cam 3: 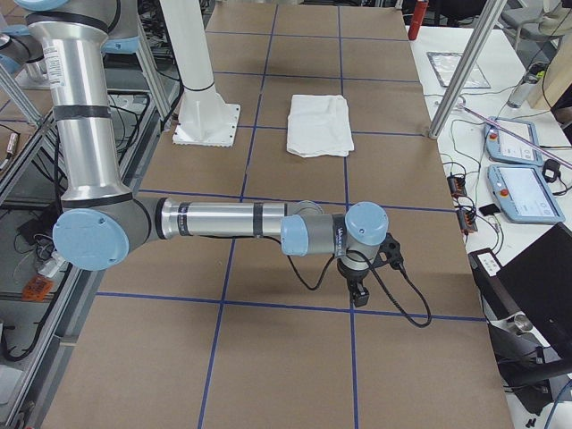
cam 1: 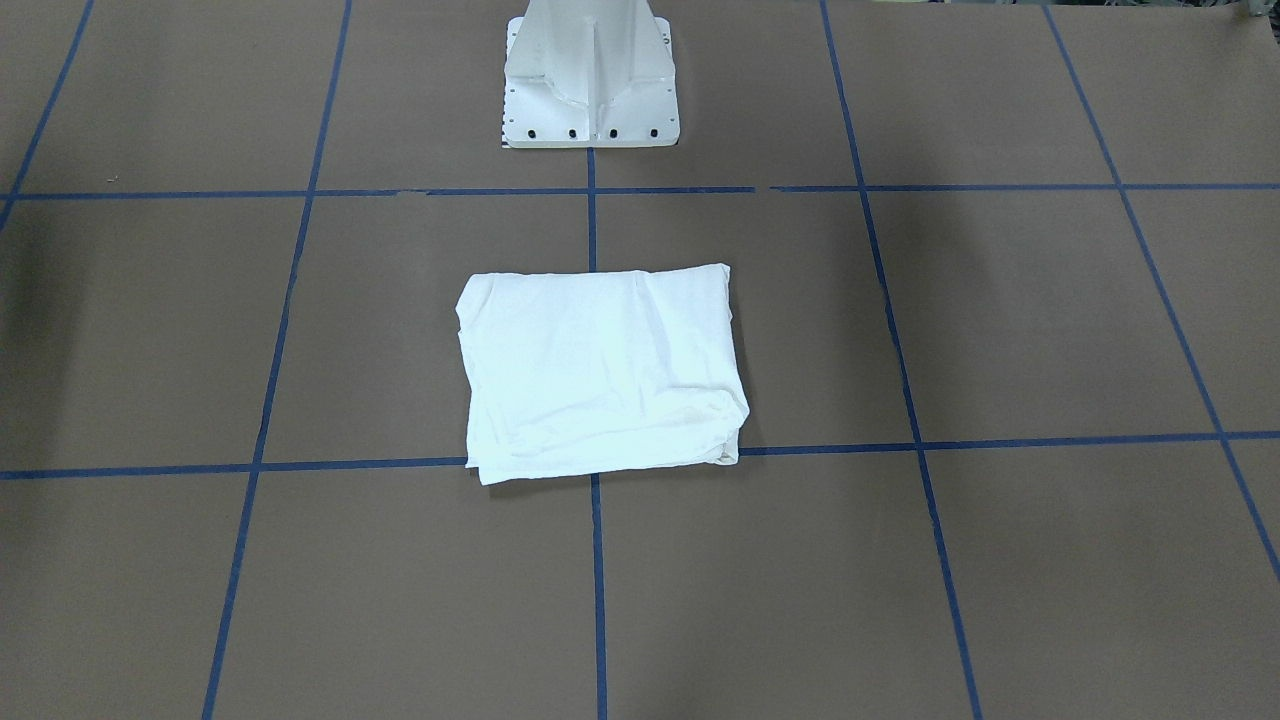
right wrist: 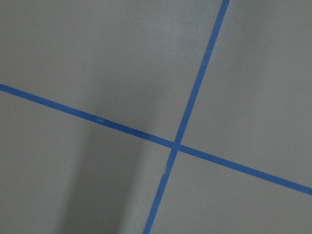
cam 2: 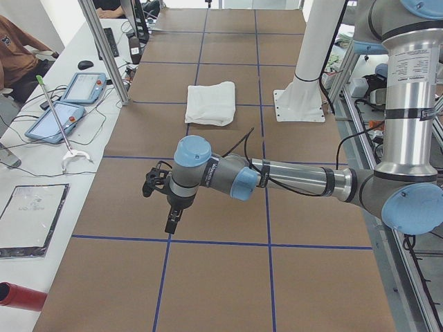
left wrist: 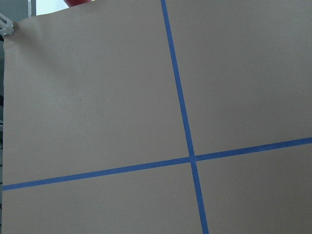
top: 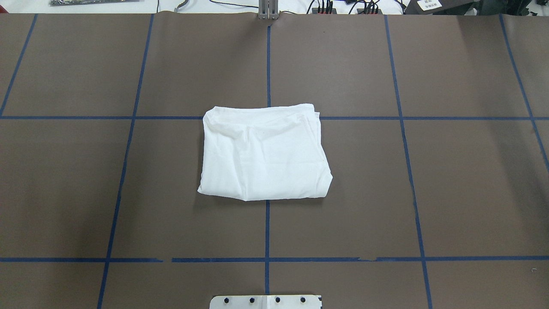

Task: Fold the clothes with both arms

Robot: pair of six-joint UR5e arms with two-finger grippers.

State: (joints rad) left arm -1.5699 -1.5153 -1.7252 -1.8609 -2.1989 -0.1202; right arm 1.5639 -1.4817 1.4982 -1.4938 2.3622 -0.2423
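Note:
The white shirt [cam 1: 600, 370] lies folded into a compact rectangle at the middle of the brown table, flat and untouched; its print, collar and label are hidden. It also shows in the overhead view [top: 263, 154] and in both side views [cam 2: 211, 102] [cam 3: 319, 123]. My left gripper [cam 2: 171, 223] hangs over bare table far from the shirt, near the table's left end. My right gripper [cam 3: 359, 295] hangs over bare table near the right end. Both show only in the side views, so I cannot tell whether they are open or shut. The wrist views show mostly table and blue tape.
The white pedestal base [cam 1: 590, 90] stands behind the shirt on the robot's side. Blue tape lines [top: 267, 64] grid the table. Teach pendants [cam 2: 69, 104] [cam 3: 518, 179] and cables lie on the side benches. A seated person [cam 2: 17, 52] is beyond the bench.

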